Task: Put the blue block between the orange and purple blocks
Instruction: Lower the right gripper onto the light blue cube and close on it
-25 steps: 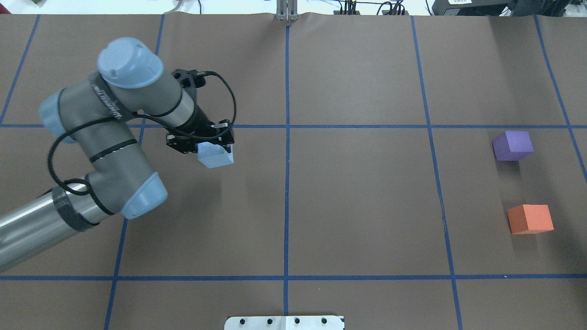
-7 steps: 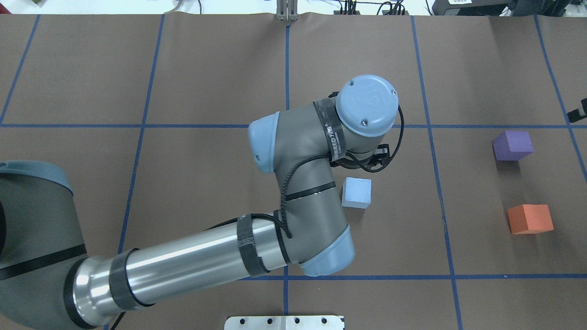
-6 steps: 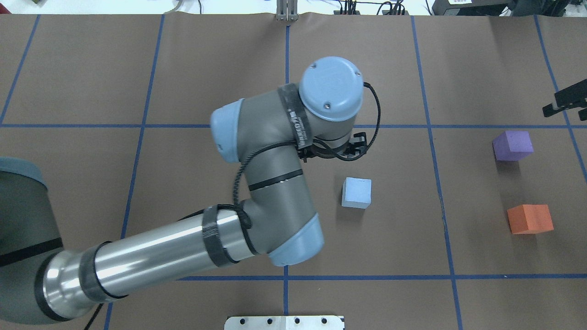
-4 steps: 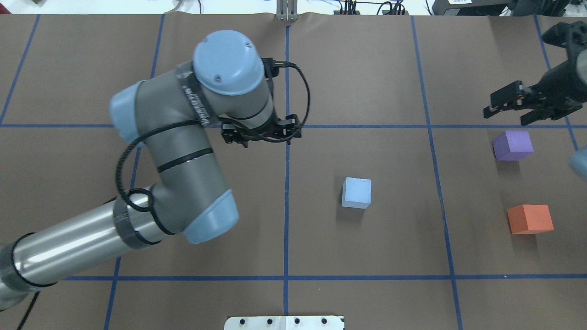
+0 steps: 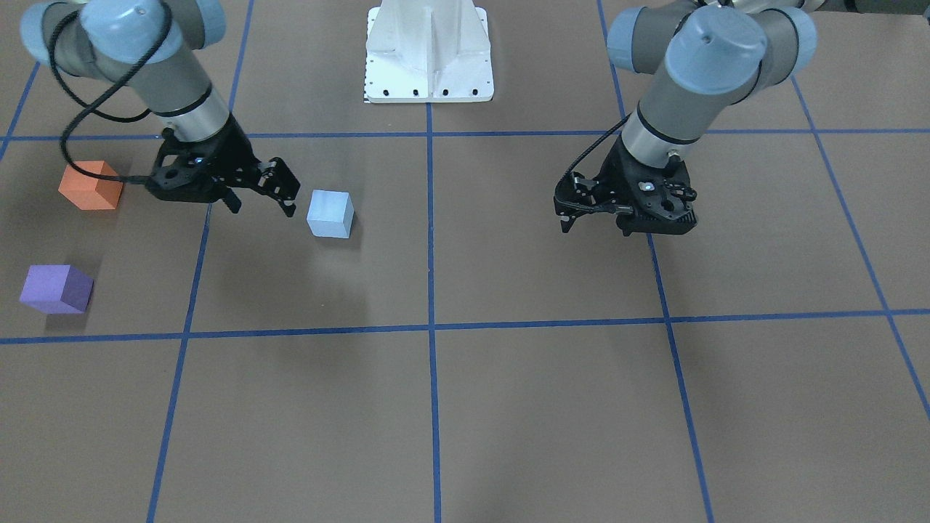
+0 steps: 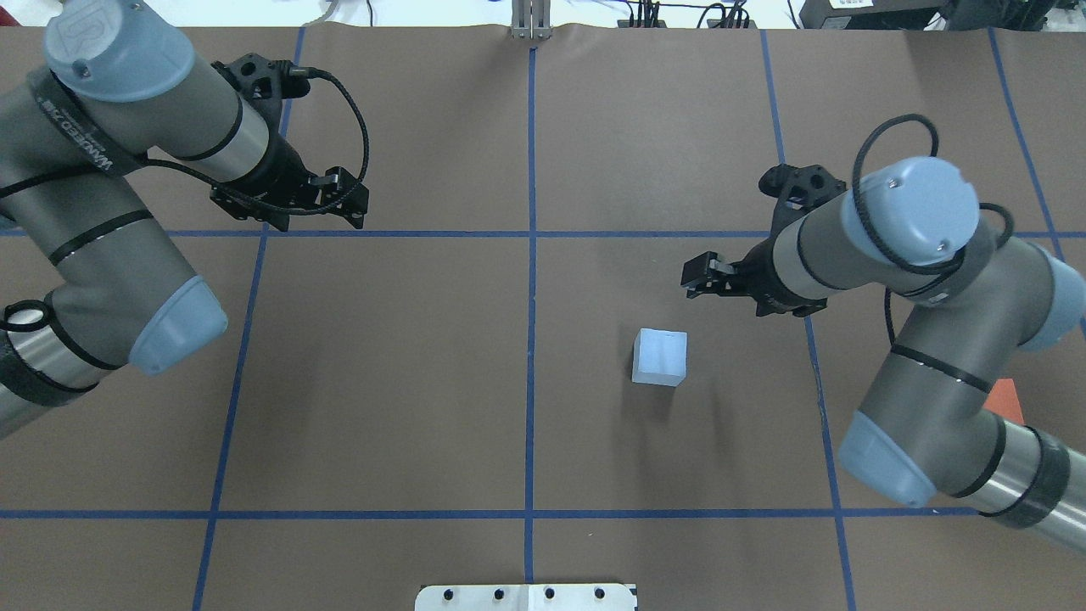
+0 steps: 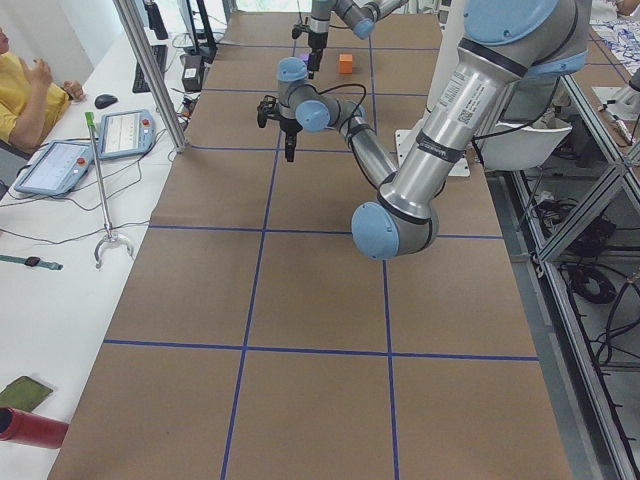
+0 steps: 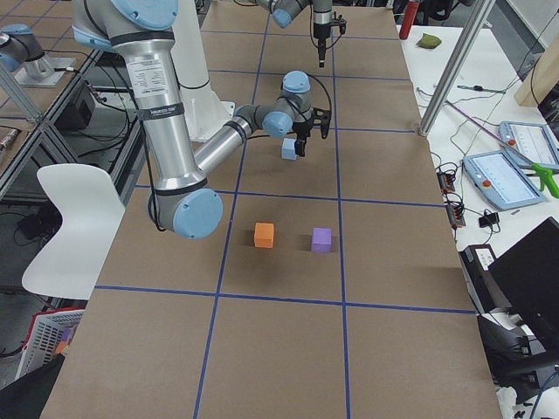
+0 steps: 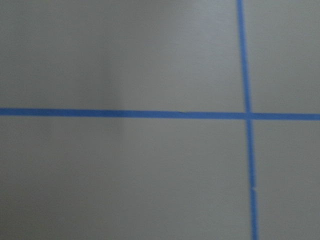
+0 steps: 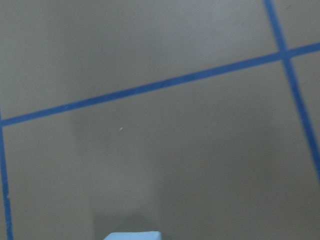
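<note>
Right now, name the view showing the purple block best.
Exterior front-facing: the purple block sits large, unobstructed. Exterior right shows it smaller; overhead, the right arm covers it; exterior left, too small to tell; wrist views miss it.

overhead: orange block (image 6: 1006,395) mostly behind right arm (image 6: 937,344), purple block (image 5: 54,288) hidden | right wrist: blue block (image 10: 132,236) cut by bottom edge | left wrist: tape lines (image 9: 150,113) blurred

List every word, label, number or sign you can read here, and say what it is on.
None reads cleanly.
White lettering on the left arm's black strap: blurred, not readable.
Dark print on the left arm's silver tube: too small to read.
Dark print on the right arm's silver tube: too small to read.
</note>
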